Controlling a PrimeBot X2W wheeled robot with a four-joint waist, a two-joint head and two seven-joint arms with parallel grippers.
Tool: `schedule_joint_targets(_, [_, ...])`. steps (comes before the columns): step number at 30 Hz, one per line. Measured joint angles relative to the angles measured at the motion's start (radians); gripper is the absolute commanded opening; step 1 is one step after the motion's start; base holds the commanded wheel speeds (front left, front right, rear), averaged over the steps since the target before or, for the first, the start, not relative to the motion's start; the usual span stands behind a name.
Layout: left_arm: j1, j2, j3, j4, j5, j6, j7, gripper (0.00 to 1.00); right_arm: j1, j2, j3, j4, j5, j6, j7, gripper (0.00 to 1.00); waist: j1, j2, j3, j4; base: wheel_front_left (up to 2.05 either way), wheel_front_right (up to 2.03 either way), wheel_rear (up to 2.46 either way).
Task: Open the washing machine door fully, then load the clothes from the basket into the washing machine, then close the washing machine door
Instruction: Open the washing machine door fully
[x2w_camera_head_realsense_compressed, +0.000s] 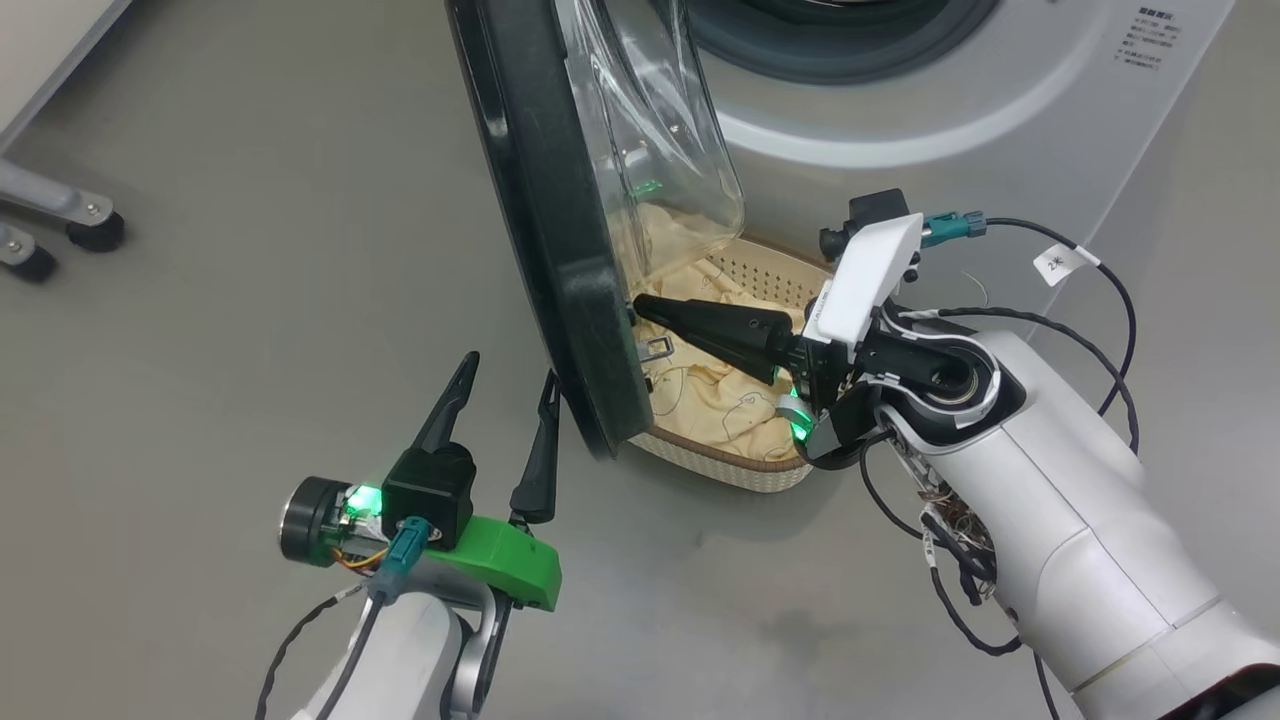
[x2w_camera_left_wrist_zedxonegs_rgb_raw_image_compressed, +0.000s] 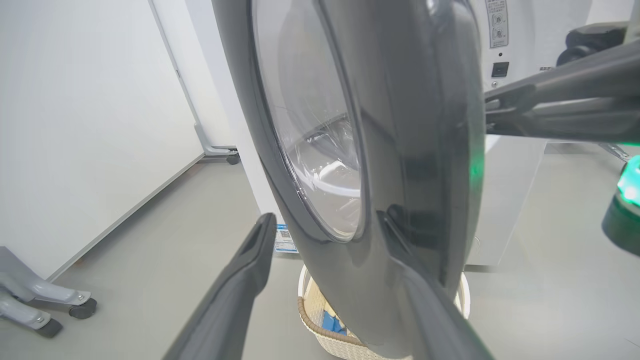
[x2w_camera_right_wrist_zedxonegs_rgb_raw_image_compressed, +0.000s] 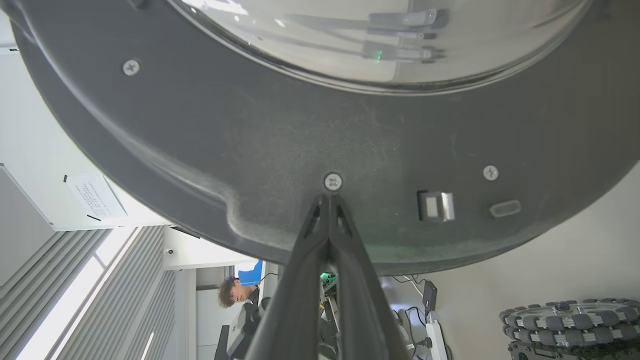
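Floor (x2w_camera_head_realsense_compressed: 250, 300): grey and bare; caster feet (x2w_camera_head_realsense_compressed: 95, 228) of a stand at the far left.
Washer (x2w_camera_head_realsense_compressed: 1000, 120): white, at the far right, front facing the robot; its blue label (x2w_camera_left_wrist_zedxonegs_rgb_raw_image_compressed: 285, 240) sits low on the front in the left wrist view.
Door (x2w_camera_head_realsense_compressed: 560, 250): swung partly open and seen edge-on from the head, black ring to the left, clear glass bowl (x2w_camera_head_realsense_compressed: 660, 130) bulging right toward the drum opening. It stands between the 2 claws.
Basket (x2w_camera_head_realsense_compressed: 720, 465): on the floor before the washer, right of the door's lower edge and partly under the glass bowl.
Clothes (x2w_camera_head_realsense_compressed: 720, 390): pale-yellow fabric heaped in the basket; a blue piece (x2w_camera_left_wrist_zedxonegs_rgb_raw_image_compressed: 332, 322) shows at the basket's rim in the left wrist view.
Right claw (x2w_camera_head_realsense_compressed: 642, 306): pinched tight with nothing between its 2 fingers, reaching left above the clothes. Its tip (x2w_camera_right_wrist_zedxonegs_rgb_raw_image_compressed: 327, 200) meets the door's dark inner frame (x2w_camera_right_wrist_zedxonegs_rgb_raw_image_compressed: 300, 125) just below a screw (x2w_camera_right_wrist_zedxonegs_rgb_raw_image_compressed: 333, 181), with the latch (x2w_camera_right_wrist_zedxonegs_rgb_raw_image_compressed: 436, 206) to one side.
Left claw (x2w_camera_head_realsense_compressed: 510, 370): spread wide and empty, on the door's outer side near its lower edge. Its right finger (x2w_camera_left_wrist_zedxonegs_rgb_raw_image_compressed: 400, 250) lies close along the black ring; contact cannot be told.
Person (x2w_camera_right_wrist_zedxonegs_rgb_raw_image_compressed: 235, 292): small, in the background of the right wrist view.
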Motion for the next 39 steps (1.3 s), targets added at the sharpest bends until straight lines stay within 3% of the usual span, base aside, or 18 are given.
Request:
schedule_joint_targets(9, [0.016,0.013,0.018,0.0,0.0,0.001,0.0,1.0,0.008,-0.01,0.087,-0.03,0.068,0.0,-0.059,0.0,0.0,0.0,-0.008,0.004,0.0,0.0,0.0])
schedule_joint_targets(19, [0.021,0.013,0.023,0.0,0.006,0.001,0.0,1.0,0.007,-0.002,0.105,-0.016,0.076,0.001,-0.134,0.0,0.0,0.0,-0.013,0.001,0.0,0.0,0.0])
schedule_joint_targets(30, [0.021,0.012,0.056,0.003,0.022,0.001,0.0,1.0,0.007,0.008,-0.006,-0.005,0.056,0.02,-0.252,0.0,0.0,0.0,-0.02,-0.025,0.0,0.0,0.0])
schedule_joint_targets(38, [0.033,0.012,0.094,0.017,0.043,0.001,0.0,1.0,0.063,-0.073,-0.132,-0.069,0.015,0.028,-0.393,0.0,0.0,0.0,-0.037,-0.07,0.0,0.0,0.0])
schedule_joint_targets(39, [0.038,0.012,0.098,0.019,0.046,0.001,0.0,1.0,0.082,-0.081,-0.145,-0.091,0.0,0.028,-0.41,0.17,0.0,0.0,-0.04,-0.075,0.0,0.0,0.0])
